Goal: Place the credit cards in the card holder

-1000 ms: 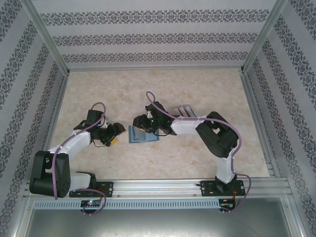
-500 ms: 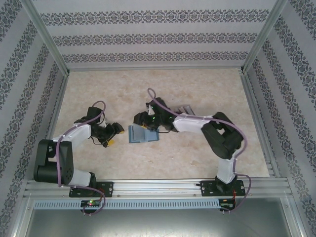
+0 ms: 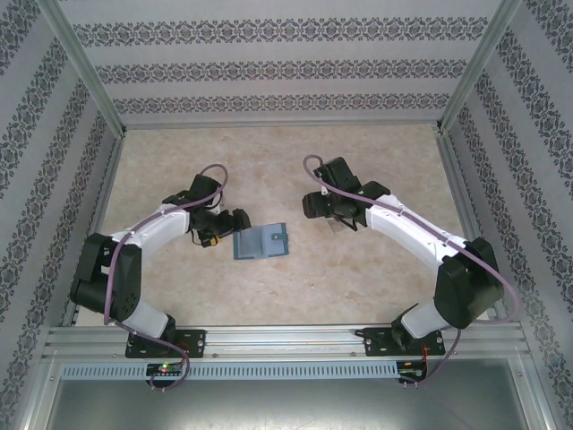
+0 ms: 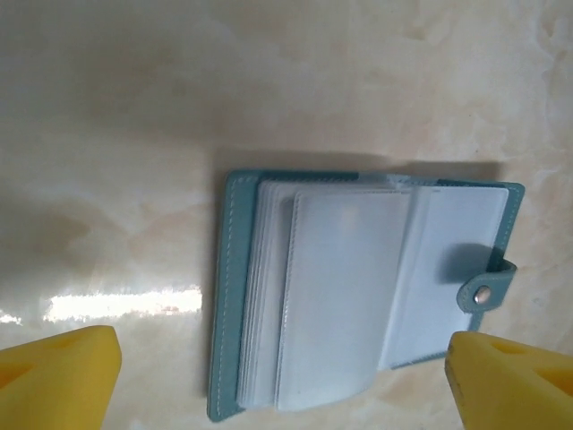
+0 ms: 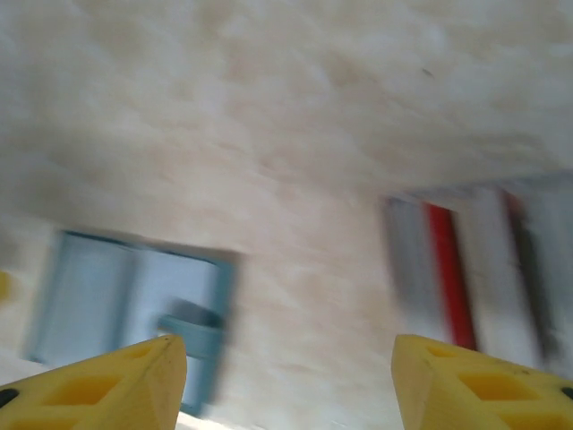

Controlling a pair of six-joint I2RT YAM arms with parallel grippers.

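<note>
**A:** Where is the holder (image 4: 345, 296) seen?

**B:** It is laid open and flat on the table (image 4: 134, 134). Its clear sleeves are fanned upward and its snap tab (image 4: 479, 282) is folded inward at one edge. From above it is seen between the two arms, nearer the left one.

**A:** How is the left gripper (image 4: 286, 387) set?

**B:** Its yellow fingertips (image 4: 58, 381) are spread wide, one to each side of the holder. Nothing is held, and no contact with the holder can be made out.

**A:** And the right gripper (image 5: 291, 385)?

**B:** Its fingertips are likewise kept apart, with bare table seen between them, and nothing is gripped. That wrist view is blurred.

**A:** Are cards seen?

**B:** A red card (image 5: 448, 278) is seen as a strip standing among the ribs of a grey block (image 5: 407, 260), well apart from the holder. In the top view the block is partly covered by the right gripper. Whether any card is lodged in the sleeves cannot be told.
</note>
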